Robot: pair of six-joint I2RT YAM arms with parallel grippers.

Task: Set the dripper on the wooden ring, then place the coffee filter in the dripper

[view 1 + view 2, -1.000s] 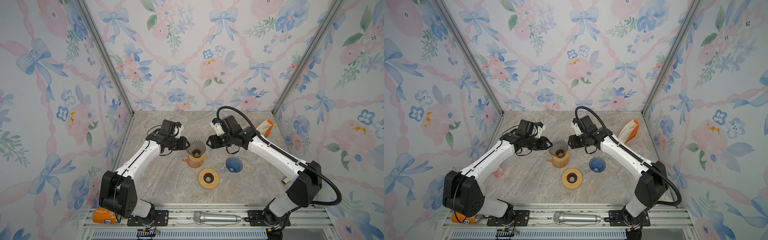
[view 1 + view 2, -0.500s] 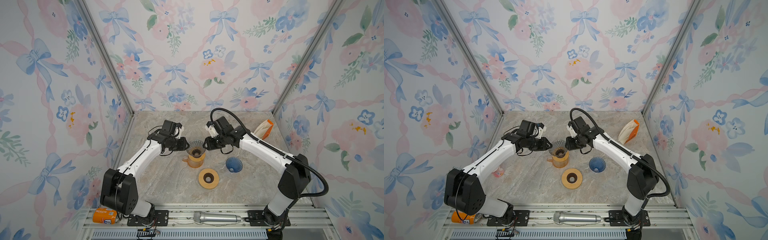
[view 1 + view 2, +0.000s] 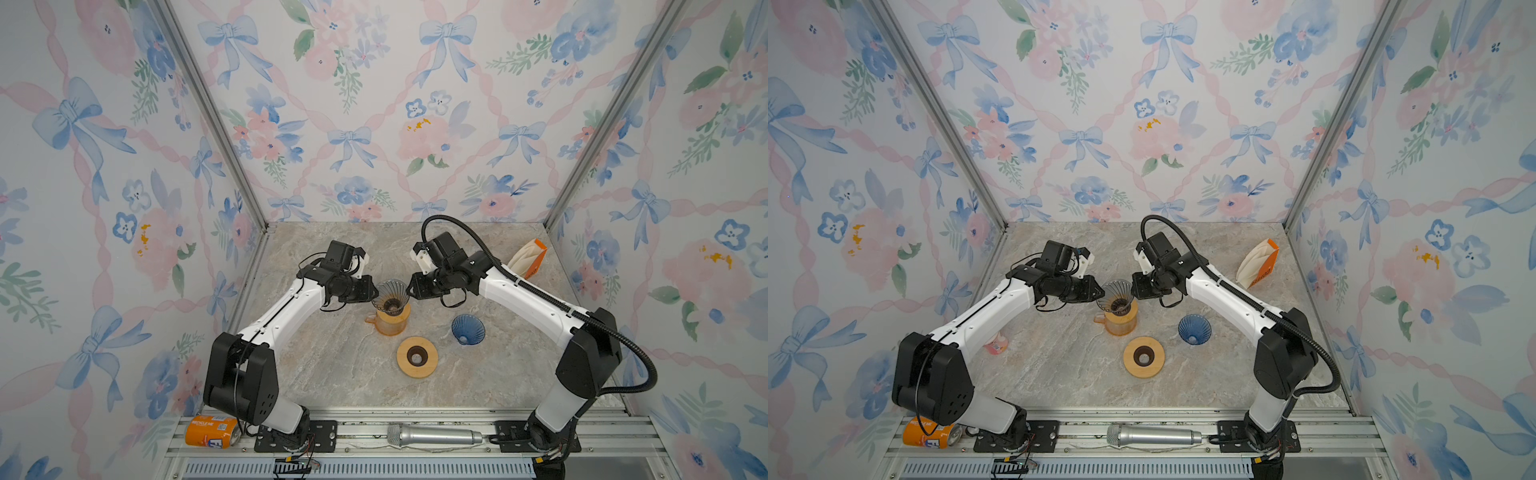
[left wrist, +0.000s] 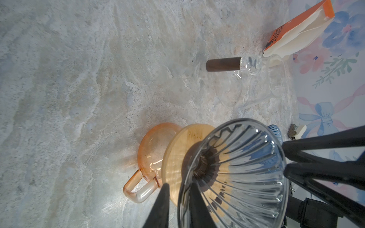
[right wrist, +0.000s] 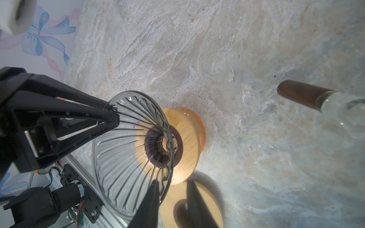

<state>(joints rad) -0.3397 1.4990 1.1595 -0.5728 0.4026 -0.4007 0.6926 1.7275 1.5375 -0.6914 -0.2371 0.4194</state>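
Filters (image 3: 524, 257) are white and sit in an orange box (image 3: 536, 267). The box leans at the back right of the table (image 3: 332, 386), close to the wall. The filters are well apart from both tools.

A clear glass dripper (image 3: 390, 291) stands near the middle of the table. It sits on a wood ring (image 4: 177, 156), and that ring sits on an orange mug (image 3: 390, 326).

The left tool (image 4: 179, 185) is at one side of the dripper. One finger is outside the rim and one is inside, and they are close together. I cannot tell if they squeeze the glass.

The right tool (image 5: 171, 181) is at the other side of the rim. It too has one finger on each side of the glass. A small gap shows between the rim and one finger, so this tool is a little open and holds nothing.

In both top views the two arms reach in from left and right and almost meet at the dripper.

A blue dripper (image 3: 468, 329) stands on the table under the right arm. A second ring (image 3: 430, 360) lies flat just beside the mug. A clear glass thing with a brown handle (image 4: 224, 64) lies between the mug and the box.
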